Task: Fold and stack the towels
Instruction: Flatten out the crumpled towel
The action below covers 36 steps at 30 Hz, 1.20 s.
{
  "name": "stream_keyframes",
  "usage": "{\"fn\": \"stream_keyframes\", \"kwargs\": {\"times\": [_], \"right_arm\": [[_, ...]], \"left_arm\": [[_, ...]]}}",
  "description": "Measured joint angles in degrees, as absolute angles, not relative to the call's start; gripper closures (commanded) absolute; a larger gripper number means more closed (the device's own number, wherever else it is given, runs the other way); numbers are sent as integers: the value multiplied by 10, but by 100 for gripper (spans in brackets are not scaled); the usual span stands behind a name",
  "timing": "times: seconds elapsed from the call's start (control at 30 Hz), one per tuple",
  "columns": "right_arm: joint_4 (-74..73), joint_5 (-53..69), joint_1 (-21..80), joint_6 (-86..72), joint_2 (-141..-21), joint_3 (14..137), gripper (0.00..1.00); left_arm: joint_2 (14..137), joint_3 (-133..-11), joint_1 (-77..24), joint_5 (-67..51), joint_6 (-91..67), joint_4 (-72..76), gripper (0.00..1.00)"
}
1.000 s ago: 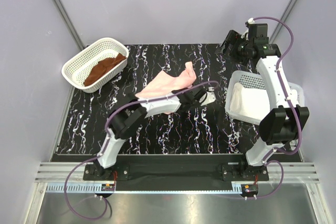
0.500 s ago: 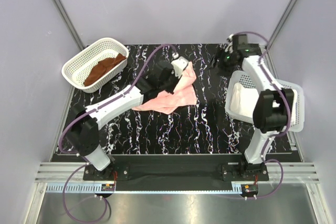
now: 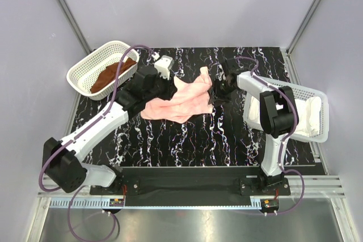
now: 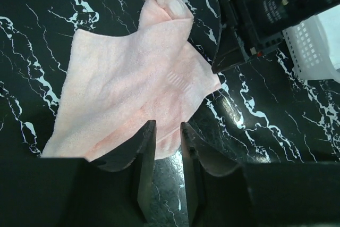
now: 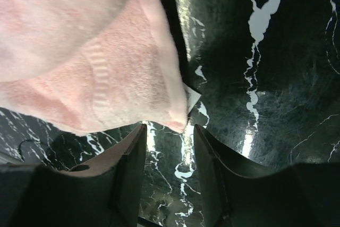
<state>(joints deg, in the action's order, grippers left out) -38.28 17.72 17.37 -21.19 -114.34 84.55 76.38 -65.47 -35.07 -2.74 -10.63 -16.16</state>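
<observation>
- The pink towel (image 3: 180, 99) lies loose and rumpled on the table (image 3: 227, 140), in the middle and nearer the far edge. One corner is twisted up and points at the far edge.
- The step in hand looks like spreading it flat. No fold is made yet.
- The left gripper (image 4: 166, 126) hangs over the towel's left part. Its jaws stand a narrow gap apart with nothing between them.
- The right gripper (image 5: 169, 131) sits low at the towel's right corner. Its jaws are well apart, and the corner and its small white label (image 5: 192, 97) lie just ahead of them, not clamped.
- Next, I judge, the right jaws must close on that corner and the left take an opposite edge, then pull the cloth flat.
- A brown towel (image 3: 110, 73) waits in the basket (image 3: 76, 75) at the far-left corner.
- A pale one (image 3: 309, 111) lies in the basket (image 3: 323, 97) by the right edge.
</observation>
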Motion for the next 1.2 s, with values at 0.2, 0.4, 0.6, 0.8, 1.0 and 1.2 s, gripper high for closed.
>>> {"fn": "stream_keyframes", "kwargs": {"times": [0.2, 0.4, 0.6, 0.8, 1.0, 1.2], "right_arm": [[-354, 159, 185, -228, -1150, 790, 54], [-324, 164, 191, -249, -1147, 772, 61], [-301, 163, 194, -261, -1147, 760, 93], [-311, 147, 196, -259, -1124, 749, 100], [-370, 128, 220, -254, -1004, 747, 100], [-378, 116, 319, -275, -923, 805, 100]], "left_arm": [[759, -646, -345, -34, -110, -169, 65], [759, -642, -345, -40, -113, -170, 65], [759, -642, -345, -43, -117, -171, 65], [754, -642, -340, -39, -128, -178, 64], [729, -641, -304, -26, -159, -203, 62], [655, -615, -232, -24, -193, -229, 57]]}}
